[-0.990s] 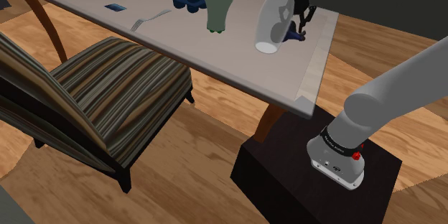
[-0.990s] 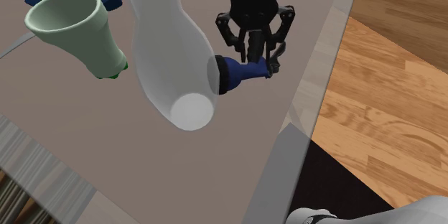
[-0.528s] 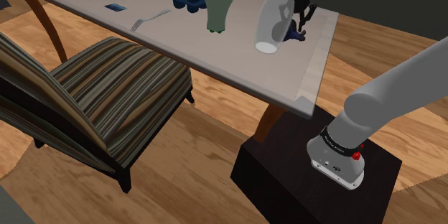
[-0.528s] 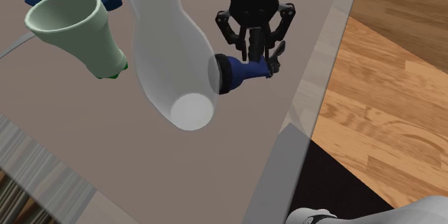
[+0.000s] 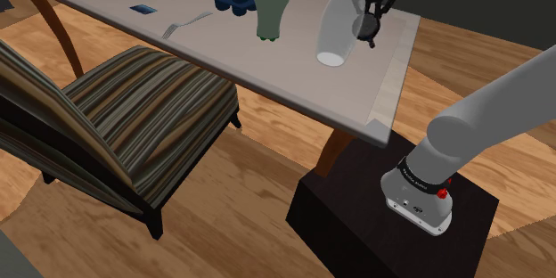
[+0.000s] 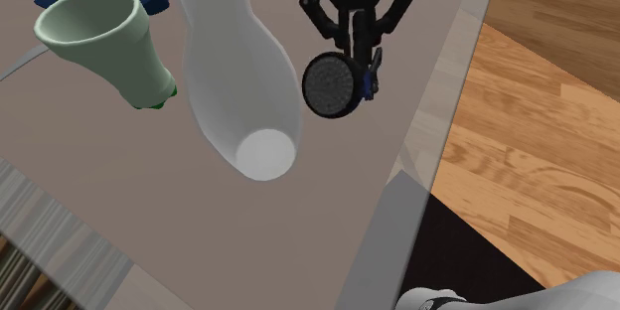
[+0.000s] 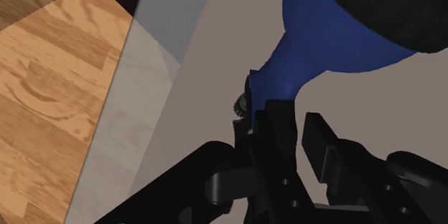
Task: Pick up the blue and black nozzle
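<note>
White vase crowds the hand; table beyond lies open.

A rounded pale-grey arm with a dark joint band carrying tiny white lettering, 1 red button beside it, and an all-black gripper with 2 blocky fingers.
</note>
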Available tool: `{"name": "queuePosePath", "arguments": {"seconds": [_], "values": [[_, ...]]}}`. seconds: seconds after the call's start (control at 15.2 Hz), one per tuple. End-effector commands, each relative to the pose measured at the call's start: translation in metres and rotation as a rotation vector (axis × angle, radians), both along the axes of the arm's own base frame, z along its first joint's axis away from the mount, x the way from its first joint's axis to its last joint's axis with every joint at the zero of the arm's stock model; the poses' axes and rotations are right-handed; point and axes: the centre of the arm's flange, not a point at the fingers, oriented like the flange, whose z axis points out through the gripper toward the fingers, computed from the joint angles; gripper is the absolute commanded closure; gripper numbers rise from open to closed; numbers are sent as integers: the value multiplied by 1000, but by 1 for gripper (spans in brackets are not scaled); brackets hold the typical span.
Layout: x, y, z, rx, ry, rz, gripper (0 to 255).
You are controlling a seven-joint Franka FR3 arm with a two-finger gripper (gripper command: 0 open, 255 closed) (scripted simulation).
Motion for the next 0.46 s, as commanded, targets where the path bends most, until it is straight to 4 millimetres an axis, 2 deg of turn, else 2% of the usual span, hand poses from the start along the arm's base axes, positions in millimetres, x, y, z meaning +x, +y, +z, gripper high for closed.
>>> {"name": "queuePosePath", "arguments": {"seconds": [0.0, 0.26, 0.4], "values": [[0, -1, 11, 0, 0, 0, 255], [0, -1, 32, 0, 0, 0, 255], [0, -1, 33, 0, 0, 0, 255]]}}
